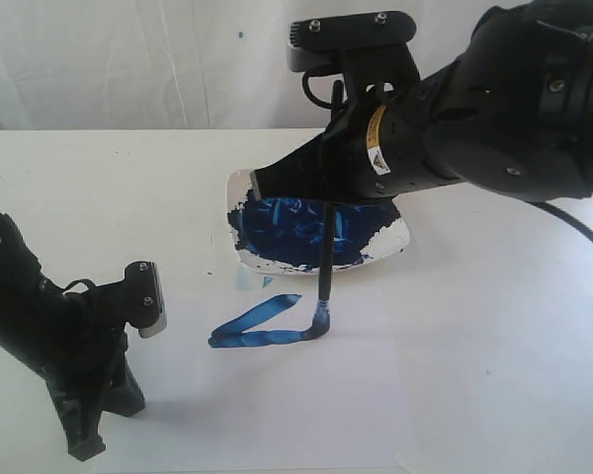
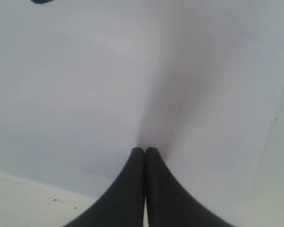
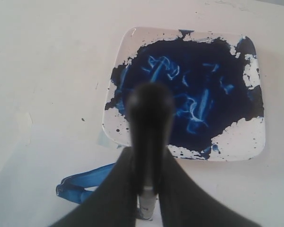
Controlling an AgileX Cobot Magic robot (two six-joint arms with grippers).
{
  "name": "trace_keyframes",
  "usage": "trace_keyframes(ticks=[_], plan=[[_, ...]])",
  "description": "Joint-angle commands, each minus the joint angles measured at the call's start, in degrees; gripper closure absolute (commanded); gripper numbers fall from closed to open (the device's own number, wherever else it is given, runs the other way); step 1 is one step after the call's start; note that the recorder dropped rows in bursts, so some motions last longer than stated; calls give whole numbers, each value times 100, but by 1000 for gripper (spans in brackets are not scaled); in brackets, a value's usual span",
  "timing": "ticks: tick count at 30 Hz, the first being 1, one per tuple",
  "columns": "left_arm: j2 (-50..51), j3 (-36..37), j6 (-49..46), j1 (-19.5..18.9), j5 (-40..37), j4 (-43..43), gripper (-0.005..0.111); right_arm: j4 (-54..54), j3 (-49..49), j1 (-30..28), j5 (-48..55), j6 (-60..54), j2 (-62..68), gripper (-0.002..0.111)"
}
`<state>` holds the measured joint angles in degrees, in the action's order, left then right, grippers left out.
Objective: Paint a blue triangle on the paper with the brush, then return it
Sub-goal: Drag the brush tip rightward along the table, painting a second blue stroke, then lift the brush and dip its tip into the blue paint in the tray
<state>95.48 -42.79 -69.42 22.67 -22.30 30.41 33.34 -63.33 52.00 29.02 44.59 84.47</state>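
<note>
My right gripper [image 1: 328, 205] is shut on the brush [image 1: 326, 259], holding the black handle upright above the dish. The brush's silver band and blue tip [image 1: 321, 321] touch the paper [image 1: 455, 375] at the right end of the blue strokes. The blue triangle [image 1: 262, 324] shows two streaky sides meeting at a left corner. In the right wrist view the brush [image 3: 149, 127] runs between the fingers [image 3: 116, 189], with the blue triangle strokes [image 3: 83, 182] beside them. My left gripper [image 2: 145, 150] is shut and empty, its tips close over the paper [image 2: 109, 71].
A square white dish [image 1: 400, 237] smeared with dark blue paint [image 1: 292, 232] lies just behind the strokes; it fills the middle of the right wrist view as the dish [image 3: 244, 142]. The left arm [image 1: 49, 336] rests low at the front left. A white wall stands behind the table.
</note>
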Motion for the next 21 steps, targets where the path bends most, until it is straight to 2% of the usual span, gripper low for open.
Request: trace_keyframes(ticks=[1,13,21], plan=[[13,34,25,40,-153,60,107,101,-6,1,67,-22,-55,108],[13,34,25,40,-153,60,107,175,-6,1,115,-22,-223,108],[13,34,25,40,-153,60,107,731,-6,1,85,671,-442,108]])
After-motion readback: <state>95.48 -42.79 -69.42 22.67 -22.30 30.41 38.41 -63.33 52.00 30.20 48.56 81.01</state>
